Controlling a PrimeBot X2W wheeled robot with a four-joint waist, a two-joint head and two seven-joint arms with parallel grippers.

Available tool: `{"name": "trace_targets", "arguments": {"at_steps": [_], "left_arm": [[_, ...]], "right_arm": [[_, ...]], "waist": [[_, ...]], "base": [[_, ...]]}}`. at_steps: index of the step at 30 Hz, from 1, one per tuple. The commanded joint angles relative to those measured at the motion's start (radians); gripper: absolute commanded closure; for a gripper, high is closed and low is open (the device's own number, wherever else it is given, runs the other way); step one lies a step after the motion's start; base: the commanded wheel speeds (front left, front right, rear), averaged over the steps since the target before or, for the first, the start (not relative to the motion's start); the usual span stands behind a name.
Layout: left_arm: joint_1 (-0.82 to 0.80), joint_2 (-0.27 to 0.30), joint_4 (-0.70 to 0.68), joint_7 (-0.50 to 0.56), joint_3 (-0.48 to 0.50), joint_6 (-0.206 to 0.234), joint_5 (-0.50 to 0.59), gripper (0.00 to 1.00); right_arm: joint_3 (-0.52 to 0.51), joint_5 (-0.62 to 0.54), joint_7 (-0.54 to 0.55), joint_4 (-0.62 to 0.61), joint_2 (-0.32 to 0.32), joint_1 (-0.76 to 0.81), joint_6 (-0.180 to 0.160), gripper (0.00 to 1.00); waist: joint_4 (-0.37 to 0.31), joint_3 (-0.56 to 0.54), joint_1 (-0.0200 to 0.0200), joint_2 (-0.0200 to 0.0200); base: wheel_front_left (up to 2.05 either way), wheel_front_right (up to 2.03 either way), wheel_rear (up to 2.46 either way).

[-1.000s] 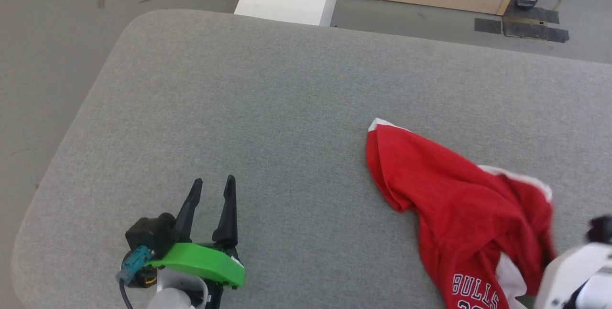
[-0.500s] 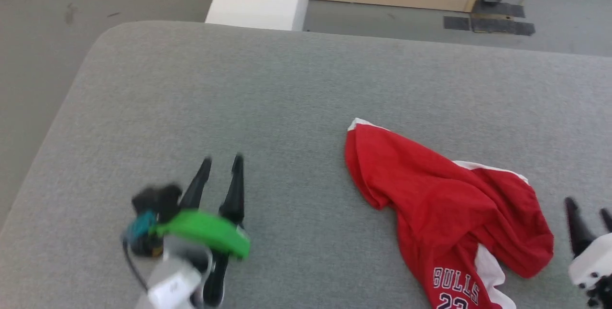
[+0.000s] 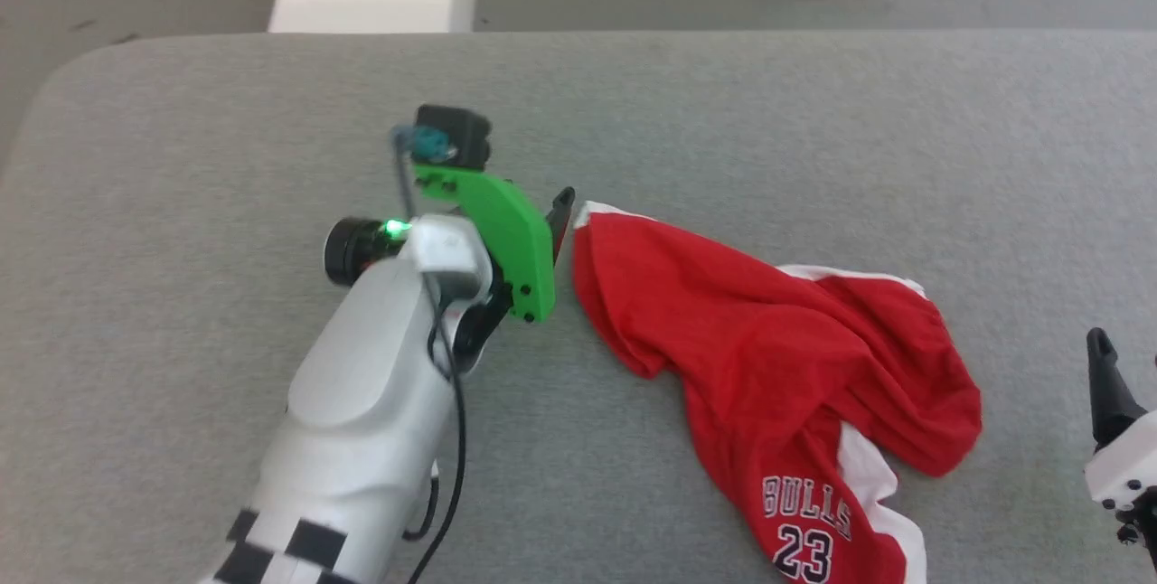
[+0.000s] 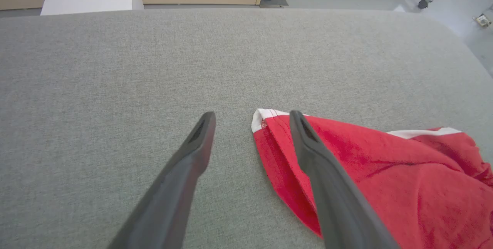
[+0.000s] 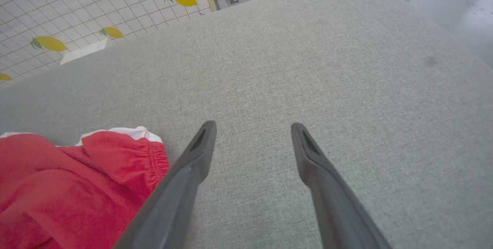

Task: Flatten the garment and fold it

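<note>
Head view: soft crumpled red jersey garment (image 3: 777, 367), white trim, BULLS 23 print, lying right of centre on nubby grey fabric table (image 3: 723, 114). Left gripper (image 4: 251, 114) spread wide, empty, white-hemmed corner between its tips, well off to the left a second ago. Right gripper (image 5: 253, 123) spread too, gripping nothing, beside the gathered waistband.

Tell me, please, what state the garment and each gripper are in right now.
garment: crumpled in a heap on the table, neither flattened nor folded, held by nothing.
left gripper: open and empty, fingers astride the garment's white-trimmed corner.
right gripper: open and empty, over bare table beside the garment.
</note>
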Motion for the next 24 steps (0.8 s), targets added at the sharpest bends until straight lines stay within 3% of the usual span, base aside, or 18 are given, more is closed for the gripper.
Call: {"name": "trace_targets", "arguments": {"at_steps": [1, 10, 19, 21, 24], "left_arm": [[-0.034, -0.001, 0.018, 0.031, -0.012, 0.008, 0.007, 0.00], [-0.155, 0.023, 0.135, 0.164, -0.071, 0.036, 0.063, 0.00], [-0.173, 0.035, 0.222, 0.284, -0.126, 0.016, 0.079, 0.00], [-0.168, 0.033, 0.223, 0.290, -0.127, 0.005, 0.068, 1.00], [-0.159, 0.031, 0.211, 0.271, -0.117, -0.007, 0.045, 1.00]], "right_arm": [[0.005, 0.007, -0.012, 0.006, 0.000, -0.014, -0.001, 0.00], [0.036, 0.024, -0.047, 0.031, 0.000, -0.025, -0.001, 0.00], [0.057, 0.026, -0.071, 0.049, 0.000, -0.036, -0.001, 0.00], [0.061, 0.026, -0.073, 0.047, 0.000, -0.038, -0.001, 0.00], [0.064, 0.024, -0.076, 0.048, 0.000, -0.040, -0.001, 0.00]], "waist": [[-0.059, 0.056, 0.0000, -0.0001], [-0.120, 0.126, 0.0000, -0.0001], [-0.132, 0.148, 0.0000, -0.0001], [-0.131, 0.150, 0.0000, -0.0001], [-0.126, 0.151, 0.0000, -0.0001]], "base": [[0.00, 0.00, 0.00], [0.00, 0.00, 0.00], [0.00, 0.00, 0.00], [0.00, 0.00, 0.00], [0.00, 0.00, 0.00]]}}
